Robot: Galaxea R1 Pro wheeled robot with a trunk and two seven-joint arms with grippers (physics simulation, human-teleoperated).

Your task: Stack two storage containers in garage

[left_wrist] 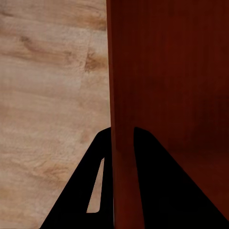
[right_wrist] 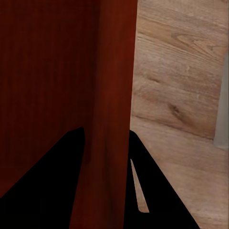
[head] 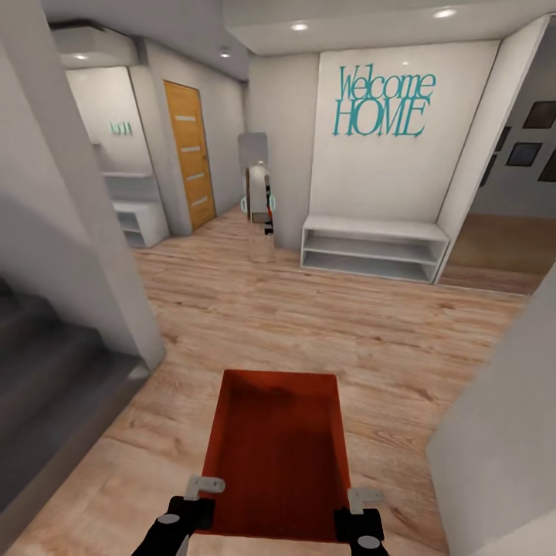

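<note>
1. One orange-red bin (head: 278,455).
2. Two grippers: left (head: 202,494), right (head: 361,506).
3. One wooden door (head: 190,154).
4. Two white shelf units (head: 374,247), (head: 140,222).
5. Five wall frames (head: 525,153).

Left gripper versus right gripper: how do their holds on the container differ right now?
The left gripper clamps the storage container's left wall; the right gripper clamps its right wall. In the head view the left gripper sits slightly farther forward than the right gripper. Both straddle a wall, one finger inside, one outside, carrying it over wood-plank flooring.
</note>
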